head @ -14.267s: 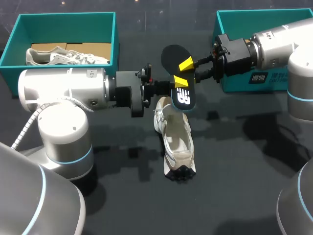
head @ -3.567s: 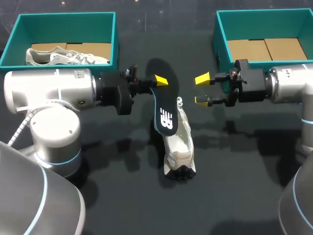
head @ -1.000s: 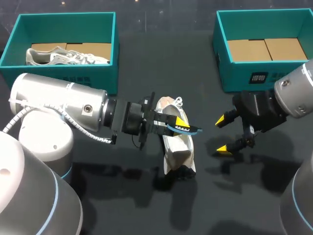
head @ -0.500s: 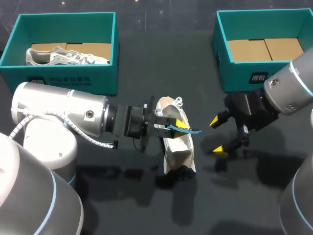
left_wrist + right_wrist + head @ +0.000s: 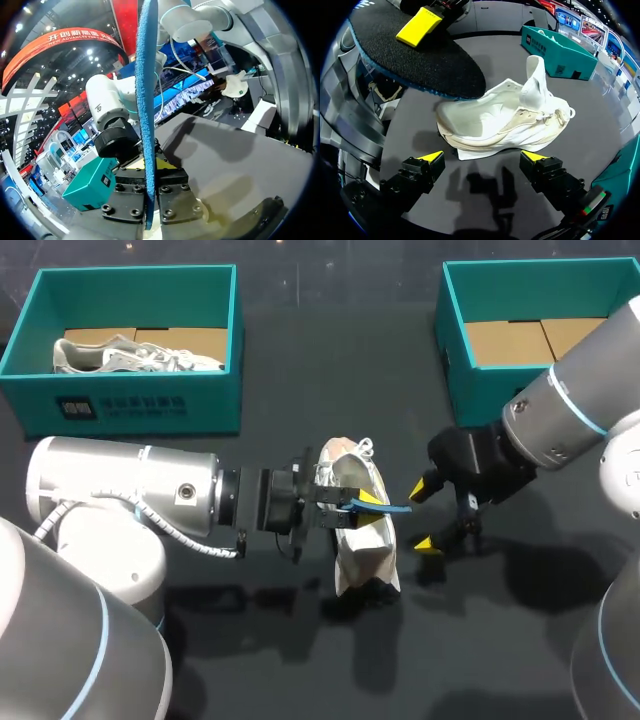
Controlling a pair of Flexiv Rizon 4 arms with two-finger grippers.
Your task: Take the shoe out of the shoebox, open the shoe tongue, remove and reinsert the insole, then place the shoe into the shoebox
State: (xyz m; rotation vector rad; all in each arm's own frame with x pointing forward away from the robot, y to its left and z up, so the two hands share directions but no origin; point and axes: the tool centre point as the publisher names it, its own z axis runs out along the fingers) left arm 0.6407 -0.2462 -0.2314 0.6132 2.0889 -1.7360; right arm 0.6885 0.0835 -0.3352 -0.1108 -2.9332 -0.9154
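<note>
Insole [image 5: 422, 62] edge overhangs shoe [image 5: 505, 120]; right fingers [image 5: 432, 157] spread.

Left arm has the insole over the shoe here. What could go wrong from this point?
The shoe lies unheld: the right tool is open beside it, touching nothing, so pushing the insole in may just shove the shoe across the table. The left tool grips the insole back from its free end, which might buckle or catch on the shoe's opening rather than slide inside.
</note>
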